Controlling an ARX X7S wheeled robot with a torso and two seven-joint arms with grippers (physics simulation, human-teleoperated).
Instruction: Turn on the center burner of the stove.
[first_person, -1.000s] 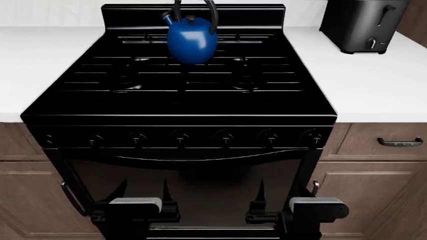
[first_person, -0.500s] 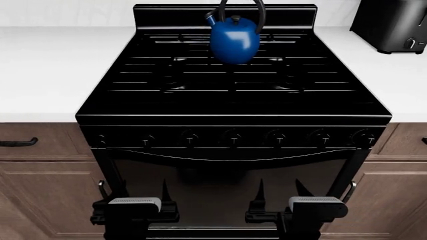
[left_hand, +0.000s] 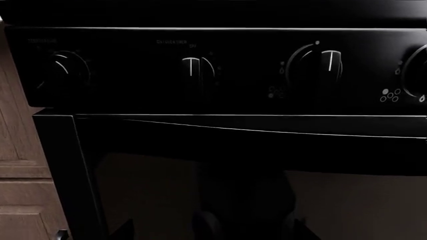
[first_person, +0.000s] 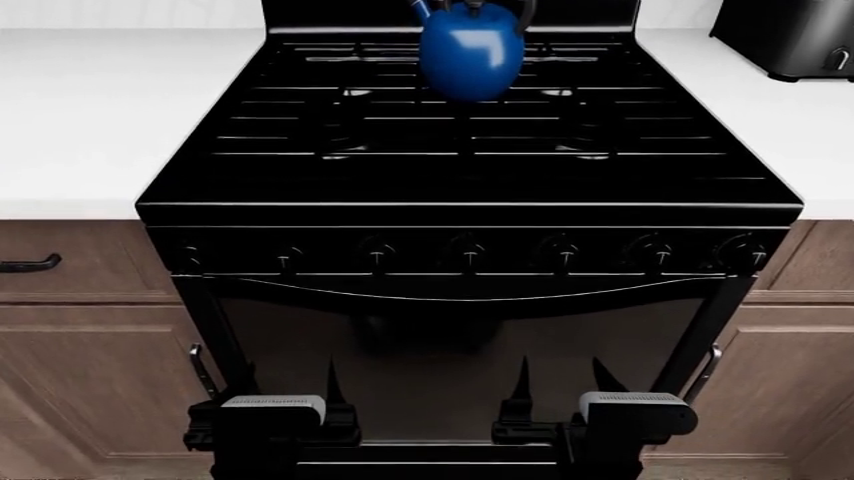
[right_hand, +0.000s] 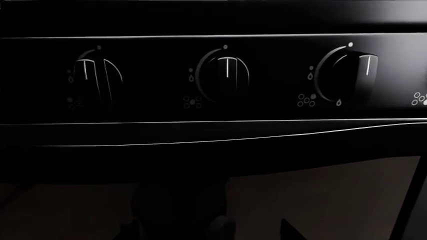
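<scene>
The glossy black stove (first_person: 467, 170) fills the middle of the head view, with black grates and a row of small front knobs. The middle knob (first_person: 467, 252) sits straight ahead. My left gripper (first_person: 288, 390) and right gripper (first_person: 561, 388) hang low in front of the dark oven door (first_person: 454, 350), both open and empty, well below the knobs. The left wrist view shows knobs (left_hand: 197, 70) on the stove's left part. The right wrist view shows three knobs (right_hand: 223, 72) close up. All pointers but the far-left knob's stand upright.
A blue kettle (first_person: 470, 50) stands on the back grates. A black toaster (first_person: 794, 35) sits on the white counter (first_person: 80, 120) at the far right. Wooden cabinets flank the oven, with a drawer handle (first_person: 27, 265) at the left.
The view has swung and dropped: the stove now sits centred and closer, and the toaster has slid to the right edge. Both grippers keep their place and stay open.
</scene>
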